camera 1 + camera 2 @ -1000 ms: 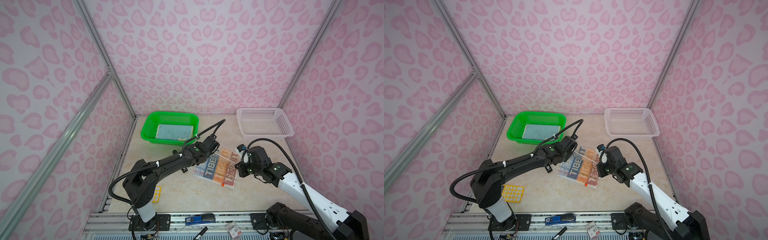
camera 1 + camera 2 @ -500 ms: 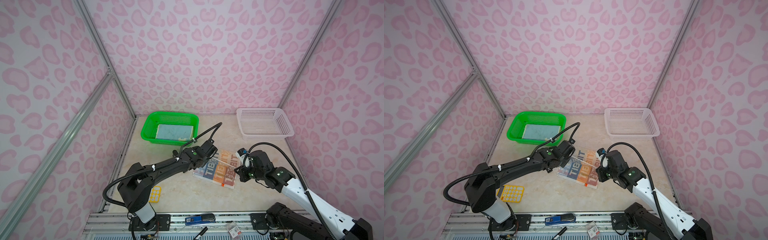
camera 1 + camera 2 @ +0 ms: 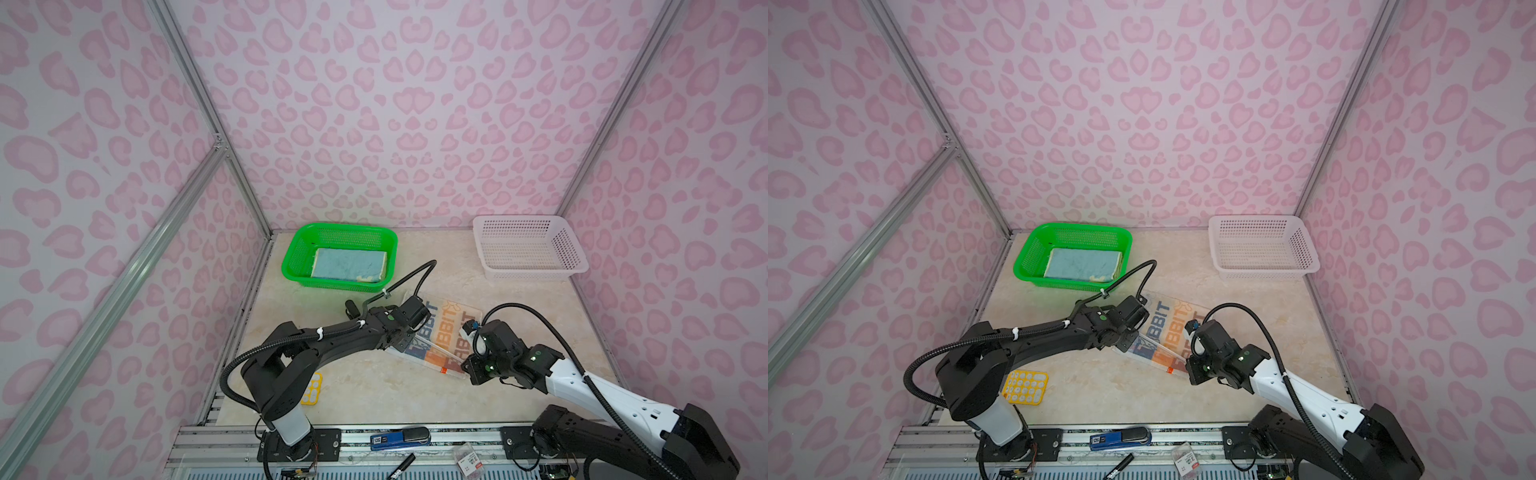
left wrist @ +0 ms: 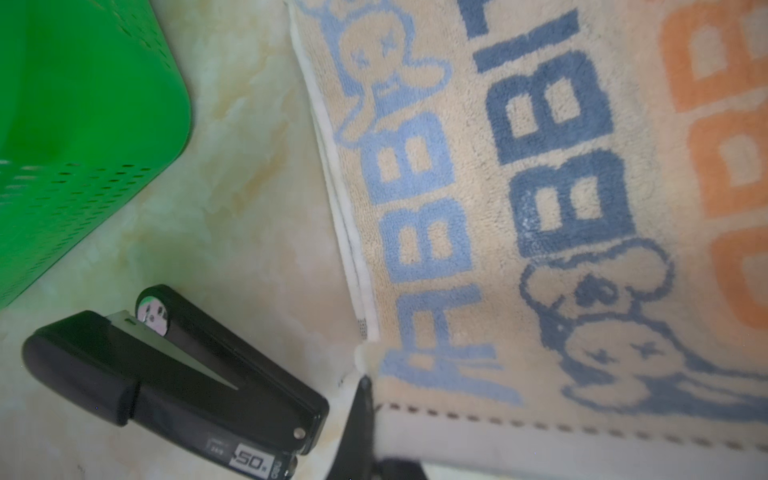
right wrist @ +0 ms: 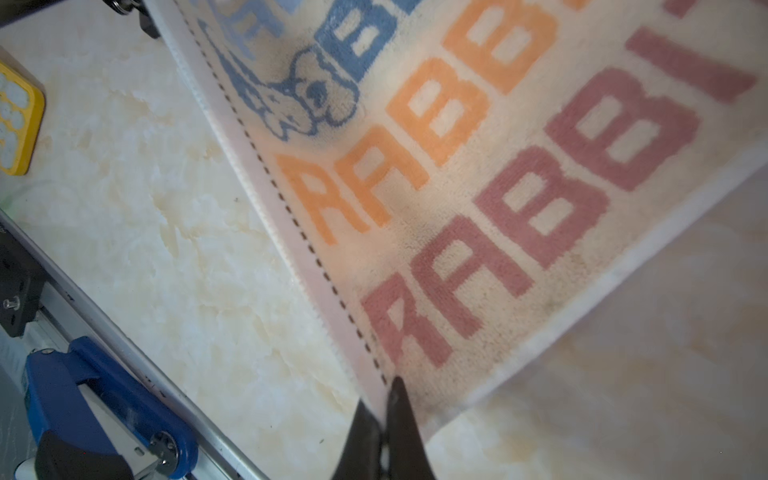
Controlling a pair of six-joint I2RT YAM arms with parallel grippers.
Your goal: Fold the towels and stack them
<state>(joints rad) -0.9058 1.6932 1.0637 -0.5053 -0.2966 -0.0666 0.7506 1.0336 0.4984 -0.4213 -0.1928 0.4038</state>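
A: Cream RABBIT towel (image 3: 446,328), where?
B: Mid desk (image 3: 374,395), near hem stretched taut between both claws.
A: Grips?
B: Left claw (image 4: 365,380) clamped on the 8 o'clock corner; right claw (image 5: 384,399) pinched tight on the 5 o'clock corner.
A: Light blue towel (image 3: 349,264)?
B: Folded inside the green basket (image 3: 293,266), at 11 o'clock.

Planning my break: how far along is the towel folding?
Done: one folded light blue towel lies in the green basket. In hand: the cream RABBIT towel on the table, left gripper and right gripper each shut on a corner of its stitched edge. Left: finish this fold, then probably stack it on the blue one. No other towels show; the white basket looks empty.
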